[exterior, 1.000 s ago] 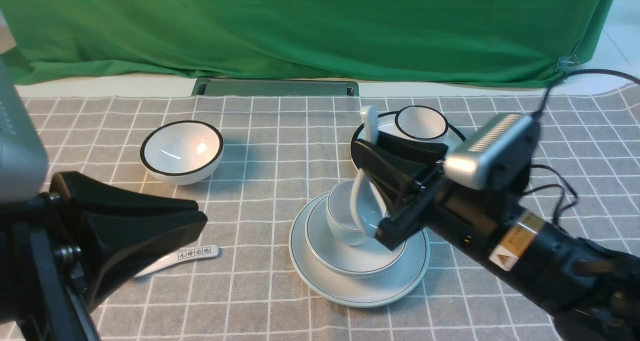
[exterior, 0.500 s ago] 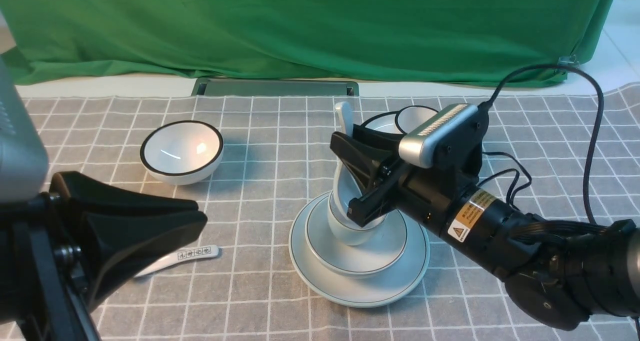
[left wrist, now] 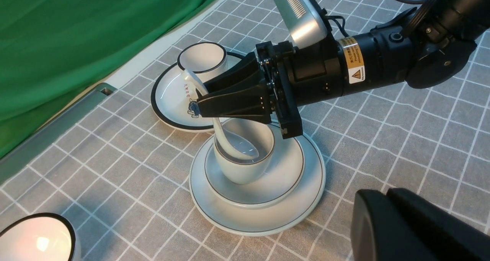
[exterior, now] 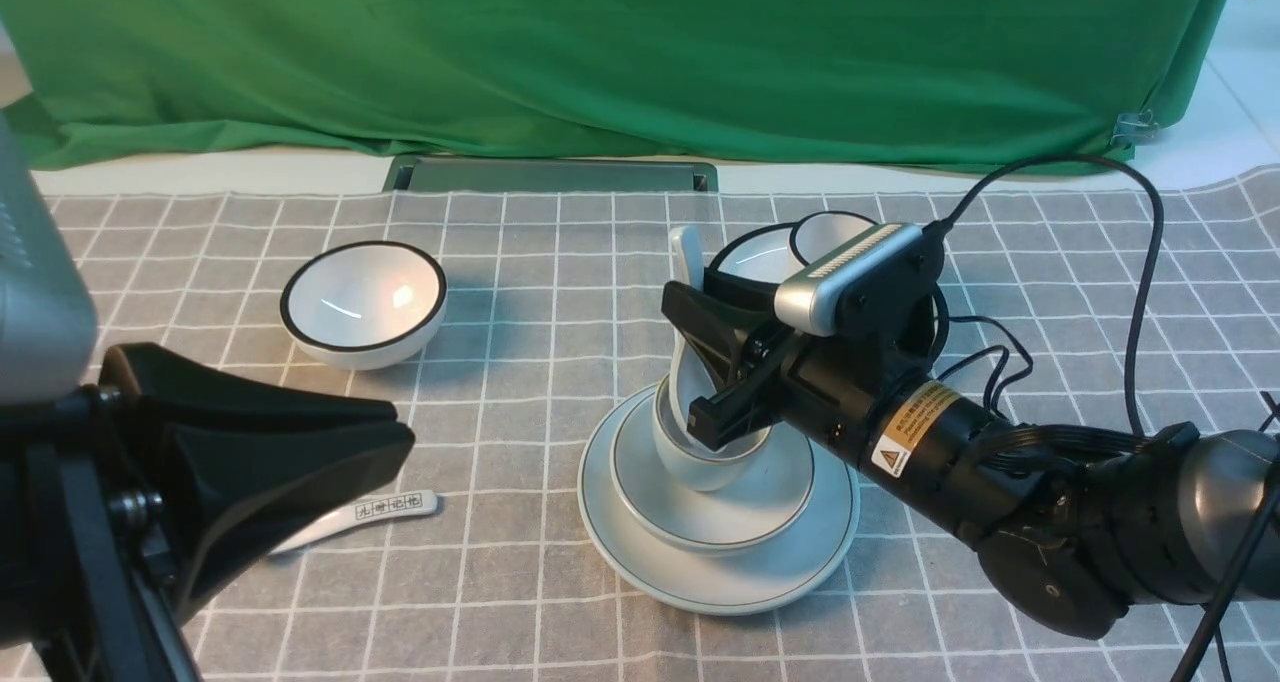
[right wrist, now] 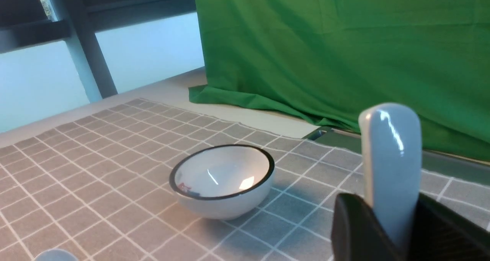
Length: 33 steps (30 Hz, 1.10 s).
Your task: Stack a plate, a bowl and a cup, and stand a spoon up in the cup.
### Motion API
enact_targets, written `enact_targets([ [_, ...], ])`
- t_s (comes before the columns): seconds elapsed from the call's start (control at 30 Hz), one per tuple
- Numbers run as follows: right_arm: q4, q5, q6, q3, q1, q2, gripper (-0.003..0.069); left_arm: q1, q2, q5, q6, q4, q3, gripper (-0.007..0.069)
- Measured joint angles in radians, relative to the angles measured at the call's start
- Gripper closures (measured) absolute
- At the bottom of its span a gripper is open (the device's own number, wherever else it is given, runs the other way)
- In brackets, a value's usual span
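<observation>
A yellow warning sticker (exterior: 905,429) behind the right gripper (left wrist: 202,102) is too small to read. So are the black characters on the labelled spoon (exterior: 392,505) near the left gripper (exterior: 400,440), which is clenched and empty. The right jaws grasp the handle of the plain, glossy white spoon (left wrist: 234,149). Its scoop sits below them inside the pale cup (left wrist: 241,171), which is stacked in the bowl (left wrist: 285,173) on the plate (left wrist: 306,205).
</observation>
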<state>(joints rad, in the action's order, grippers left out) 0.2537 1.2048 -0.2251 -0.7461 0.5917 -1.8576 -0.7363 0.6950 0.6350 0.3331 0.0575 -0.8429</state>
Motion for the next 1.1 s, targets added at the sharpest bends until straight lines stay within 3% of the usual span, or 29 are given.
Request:
enact_targets([
  [0.6,0.001,0.0,0.014,0.001,0.0,0.0,0.0405,0.0,0.0,0.018,0.001,-0.001,0.0,0.0615],
  [0.87,0.083,-0.015,-0.083,0.087,0.0,0.134,0.0405,0.0,0.0,0.025,0.001,-0.043,0.002,0.0615],
  [1.0,0.177,-0.172,-0.194,0.093,0.0,0.286,0.0406,0.0,-0.011,-0.033,-0.005,-0.045,0.036,0.0615],
  [1.1,0.307,-0.424,-0.324,0.093,0.006,0.447,0.041,0.0,-0.045,-0.139,-0.048,-0.027,0.117,0.0615],
])
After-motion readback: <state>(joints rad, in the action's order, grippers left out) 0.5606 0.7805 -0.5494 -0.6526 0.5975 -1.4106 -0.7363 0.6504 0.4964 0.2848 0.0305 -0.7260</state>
